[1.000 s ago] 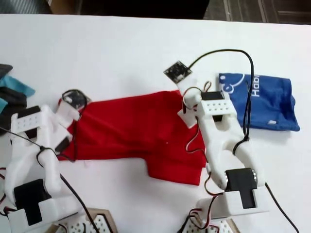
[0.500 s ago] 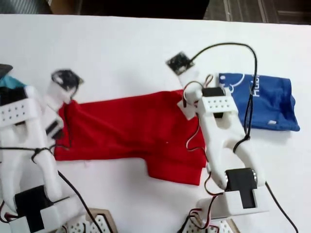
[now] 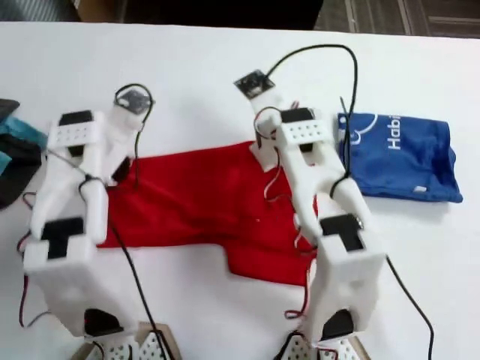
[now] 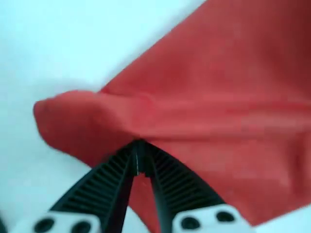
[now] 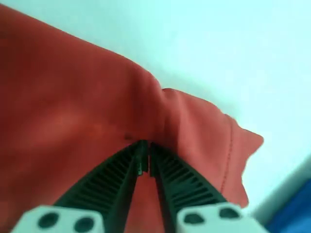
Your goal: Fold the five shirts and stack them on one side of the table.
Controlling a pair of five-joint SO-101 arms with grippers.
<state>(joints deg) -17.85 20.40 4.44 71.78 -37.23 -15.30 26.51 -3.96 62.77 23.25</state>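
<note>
A red shirt (image 3: 199, 202) lies spread across the middle of the white table (image 3: 187, 67). My left gripper (image 3: 120, 166) is at the shirt's left end, and in the left wrist view it (image 4: 138, 162) is shut on a raised fold of the red shirt (image 4: 218, 87). My right gripper (image 3: 264, 152) is at the shirt's far right corner. In the right wrist view it (image 5: 144, 158) is shut on a pinched ridge of the red shirt (image 5: 58, 107). A folded blue shirt (image 3: 401, 154) lies just right of the right arm.
Dark and teal shirts (image 3: 15, 150) lie piled at the table's left edge. A strip of the blue shirt (image 5: 291, 208) shows beside the red cloth in the right wrist view. Bare white table stretches along the far side. Both arm bases stand at the near edge.
Both arms have stretched out toward the far side of the table. The left gripper has moved right and farther out over the shirt's left end, and the right gripper has shifted slightly left.
</note>
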